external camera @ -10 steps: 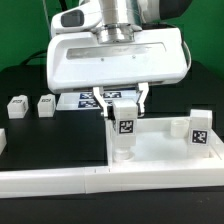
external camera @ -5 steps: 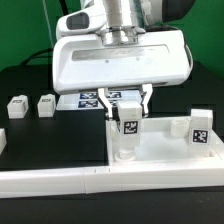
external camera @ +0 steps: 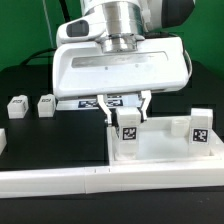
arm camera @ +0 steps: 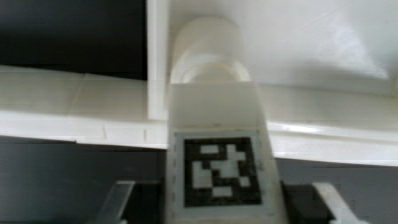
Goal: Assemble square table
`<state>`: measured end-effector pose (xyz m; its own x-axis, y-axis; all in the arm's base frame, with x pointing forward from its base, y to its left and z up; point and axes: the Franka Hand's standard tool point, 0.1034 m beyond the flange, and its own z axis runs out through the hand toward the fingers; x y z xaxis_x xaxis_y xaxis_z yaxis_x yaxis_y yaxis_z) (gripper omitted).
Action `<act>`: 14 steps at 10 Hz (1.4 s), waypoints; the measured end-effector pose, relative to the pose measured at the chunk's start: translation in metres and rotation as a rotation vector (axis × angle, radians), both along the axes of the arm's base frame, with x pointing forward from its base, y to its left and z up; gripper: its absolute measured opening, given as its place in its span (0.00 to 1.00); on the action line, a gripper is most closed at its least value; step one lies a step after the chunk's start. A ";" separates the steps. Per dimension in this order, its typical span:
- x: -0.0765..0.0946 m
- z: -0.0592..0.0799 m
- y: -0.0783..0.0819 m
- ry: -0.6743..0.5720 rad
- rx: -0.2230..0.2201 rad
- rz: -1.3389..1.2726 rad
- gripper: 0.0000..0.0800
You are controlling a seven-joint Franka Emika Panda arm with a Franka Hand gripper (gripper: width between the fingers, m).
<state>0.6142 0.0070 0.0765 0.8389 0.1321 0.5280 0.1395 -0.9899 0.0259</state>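
Bright, even light clearly sets off the white square top (external camera: 165,155) against the dark table (external camera: 50,140); shadows are faint. The wrist view is soft, the leg post (arm camera: 217,110) close to the lens blurred at its edges.

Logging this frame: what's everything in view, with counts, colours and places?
Top: 1, white, flat on the table, exterior view's right.
Middle leg: 1, white, tagged, upright on the top, between the jaws.
Right leg: 1, white, tagged, upright at the top's corner, exterior view's right.
Loose legs: 2, white, tagged, on the table, exterior view's left.
Rail: 1, white, along the front.
Marker board: 1, white with black tags, behind the gripper.
Table: 1, black.
Gripper: 1, white, jaws flank the middle leg; contact unclear.
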 end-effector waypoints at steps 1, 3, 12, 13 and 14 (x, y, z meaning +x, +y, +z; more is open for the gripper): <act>0.000 0.000 -0.001 -0.002 -0.001 -0.002 0.36; 0.000 0.000 -0.001 -0.002 0.000 -0.002 0.45; 0.000 0.000 -0.001 0.001 0.001 -0.003 0.81; 0.003 0.001 0.001 0.072 0.037 -0.014 0.81; 0.012 0.008 0.000 0.097 0.050 -0.011 0.81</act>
